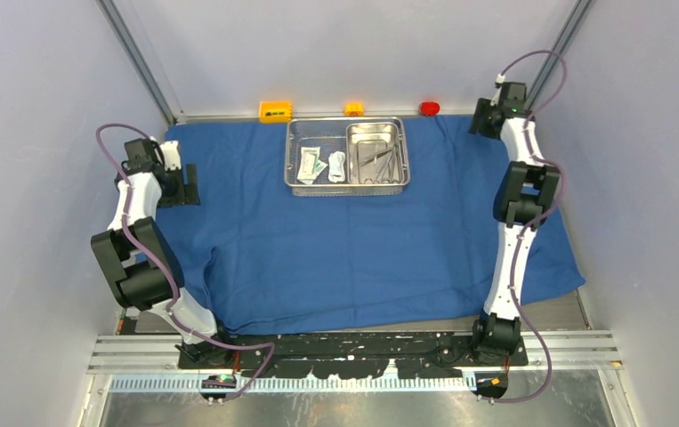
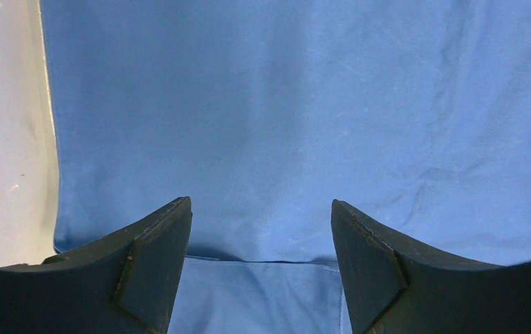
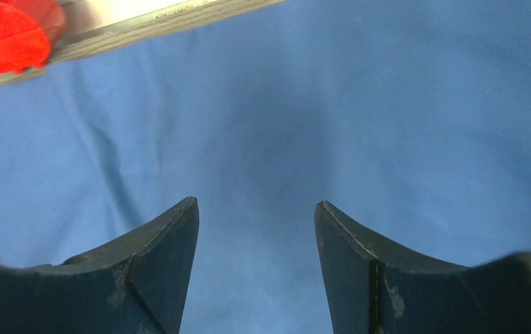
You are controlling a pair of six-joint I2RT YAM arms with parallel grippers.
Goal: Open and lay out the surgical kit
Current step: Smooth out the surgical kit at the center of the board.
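Large blue cloth wrap [image 1: 353, 258]: spread flat, near-left edge rumpled.
Rectangular steel mesh tray [image 1: 290, 158]: far centre on cloth, holding smaller steel pan [image 1: 350, 157], white-green packets [image 1: 313, 165].
Left gripper [image 2: 261, 209], right gripper [image 3: 257, 205]: jaws apart, empty, over far cloth corners.
Risk: tugging cloth drags tray, spills contents.

Overhead feed looks evenly lit on my end, soft light from above, with just faint shadows in the folds of the blue cloth [image 1: 344, 258]. The mesh tray [image 1: 346, 189] has only a mild sheen. Wrist feeds are softer: the dark fingers [image 2: 154, 271] sit close and a bit soft, the red block [image 3: 5, 35] is a fuzzy smear, and the right wrist view shows a dim patch mid-cloth.
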